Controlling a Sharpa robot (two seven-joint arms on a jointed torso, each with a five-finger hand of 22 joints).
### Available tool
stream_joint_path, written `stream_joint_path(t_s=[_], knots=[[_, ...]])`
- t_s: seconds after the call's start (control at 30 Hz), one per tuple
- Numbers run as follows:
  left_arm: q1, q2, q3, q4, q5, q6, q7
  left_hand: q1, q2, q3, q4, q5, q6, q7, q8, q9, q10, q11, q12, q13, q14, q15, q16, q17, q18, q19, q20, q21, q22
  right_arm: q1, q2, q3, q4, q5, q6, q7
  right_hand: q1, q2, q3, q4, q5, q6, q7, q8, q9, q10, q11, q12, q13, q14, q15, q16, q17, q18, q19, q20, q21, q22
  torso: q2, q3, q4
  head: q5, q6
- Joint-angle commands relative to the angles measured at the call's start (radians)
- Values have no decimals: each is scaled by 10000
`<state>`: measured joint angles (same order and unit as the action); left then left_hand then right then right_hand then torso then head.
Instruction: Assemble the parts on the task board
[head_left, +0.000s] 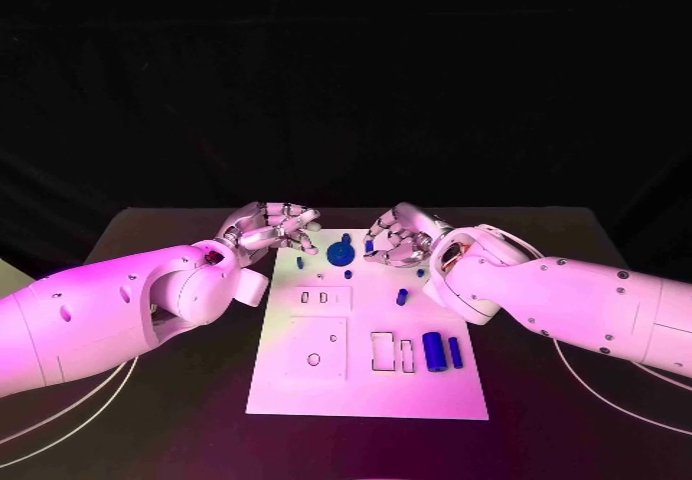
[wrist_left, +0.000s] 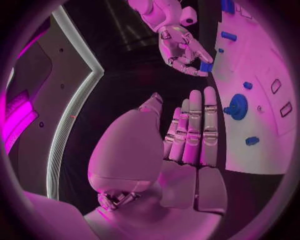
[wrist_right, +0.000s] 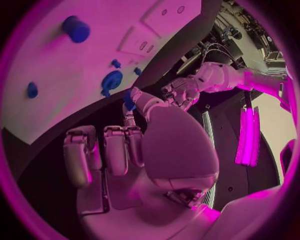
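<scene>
Head view, nearest first: two blue cylinders (head_left: 443, 352) lie at the near right of the task board (head_left: 368, 385) on the white surface (head_left: 173, 420). Farther on, a blue gear (head_left: 340, 253) sits between the hands. The right hand (head_left: 397, 238) pinches a small blue part (wrist_left: 205, 67), mostly hidden by its fingers (wrist_right: 128, 117). The left hand (head_left: 274, 228) hovers beside the board's far edge, fingers (wrist_left: 195, 125) partly bent, holding nothing.

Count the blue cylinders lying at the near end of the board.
2: a thick cylinder and a thin cylinder, side by side near the task board's right edge. Nothing there seems hidden.
</scene>
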<state>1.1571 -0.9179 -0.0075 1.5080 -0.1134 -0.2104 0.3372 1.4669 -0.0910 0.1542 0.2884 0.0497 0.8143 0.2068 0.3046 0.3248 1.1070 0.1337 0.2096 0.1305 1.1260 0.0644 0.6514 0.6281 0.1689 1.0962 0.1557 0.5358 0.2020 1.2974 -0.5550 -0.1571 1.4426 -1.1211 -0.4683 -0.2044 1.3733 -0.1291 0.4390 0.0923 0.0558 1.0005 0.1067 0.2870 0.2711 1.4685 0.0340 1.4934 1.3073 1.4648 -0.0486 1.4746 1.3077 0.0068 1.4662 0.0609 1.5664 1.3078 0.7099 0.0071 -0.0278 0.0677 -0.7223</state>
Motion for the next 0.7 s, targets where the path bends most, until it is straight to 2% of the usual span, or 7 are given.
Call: stream_joint_path(t_s=[0.03, 0.13, 0.27, 0.33, 0.43, 0.53, 0.7], knots=[[8, 38, 6, -35, -207, -171, -146, -14, 35, -66, 3, 4, 75, -9, 51, 47, 46, -26, 95, 77, -15, -45, 308, 272, 121, 61, -34, 180, 103, -98, 254, -25, 22, -819, -103, -547, -15, 17, 59, -13, 34, -19, 44, 62, 105, 250, -28, -9, 1822, 634, 55, -36, 818, -68, 1046, -13, 44, 2630, -55, -49, 48, 61, -86], [9, 51, 6, -54, -224, -282, -144, -45, 32, -87, 9, 3, 59, -8, 53, 59, 5, -21, 102, 95, -96, -39, 352, 334, 114, 27, -35, 219, 129, -217, 510, -49, -24, -1001, -165, -746, -18, 8, 60, -18, 33, -19, 45, 66, 108, 253, -27, -8, 1824, 635, 56, -36, 820, -68, 1046, -11, 44, 2630, -61, -66, 57, 97, -111], [10, 62, 6, -60, -220, -372, -139, -54, 41, -115, 0, 1, -5, 26, 51, 91, -135, 27, 99, 127, -540, 33, 176, 332, 91, -272, 19, 154, 111, -369, 757, -68, -74, -1186, -216, -957, -27, -5, 60, -23, 32, -21, 48, 71, 110, 259, -26, -1, 1831, 636, 58, -34, 824, -68, 1046, -9, 44, 2630, -50, -44, 55, 135, -133], [10, 65, 6, -55, -217, -389, -151, -55, 42, -116, 1, 2, -8, 28, 51, 92, -140, 29, 99, 128, -549, 35, 171, 331, 91, -280, 21, 152, 110, -451, 855, -75, -103, -1257, -276, -991, -73, -40, 54, -21, 30, -24, 55, 88, 118, 258, -20, -3, 1830, 637, 64, -35, 827, -68, 1046, -2, 44, 2630, -50, -54, 50, 129, -136], [11, 82, 6, -40, -213, -429, -175, -82, 71, -146, 4, 2, 18, -4, 92, 137, -129, -7, 164, 179, -268, -19, 497, 527, 125, -145, -4, 384, 230, -643, 1066, -106, -224, -1367, -381, -1043, -121, -78, 46, -17, 30, -37, 60, 100, 123, 265, -15, 3, 1837, 638, 70, -36, 829, -68, 1046, 4, 44, 2630, -49, -53, 33, 94, -132], [11, 97, 7, -19, -212, -457, -179, -96, 66, -180, 1, 2, 17, -17, 109, 165, -128, -23, 213, 220, -167, -43, 760, 706, 126, -94, -31, 576, 337, -827, 1177, -129, -293, -1511, -414, -1087, -138, -89, 44, -16, 30, -40, 61, 104, 125, 263, -13, 0, 1835, 639, 72, -36, 832, -68, 1046, 7, 44, 2630, -26, -33, 56, 91, -140], [12, 99, 9, 15, -211, -511, -153, -78, 97, -211, 0, 2, -32, -51, 115, 207, -176, -59, 328, 323, -7, -92, 1350, 1091, 119, -15, -92, 1045, 609, -1092, 1281, -144, -421, -1727, -491, -1157, -167, -118, 40, -17, 29, -50, 64, 112, 129, 263, -11, 0, 1836, 639, 77, -39, 830, -68, 1046, 11, 44, 2630, -26, -33, 66, 117, -172]])
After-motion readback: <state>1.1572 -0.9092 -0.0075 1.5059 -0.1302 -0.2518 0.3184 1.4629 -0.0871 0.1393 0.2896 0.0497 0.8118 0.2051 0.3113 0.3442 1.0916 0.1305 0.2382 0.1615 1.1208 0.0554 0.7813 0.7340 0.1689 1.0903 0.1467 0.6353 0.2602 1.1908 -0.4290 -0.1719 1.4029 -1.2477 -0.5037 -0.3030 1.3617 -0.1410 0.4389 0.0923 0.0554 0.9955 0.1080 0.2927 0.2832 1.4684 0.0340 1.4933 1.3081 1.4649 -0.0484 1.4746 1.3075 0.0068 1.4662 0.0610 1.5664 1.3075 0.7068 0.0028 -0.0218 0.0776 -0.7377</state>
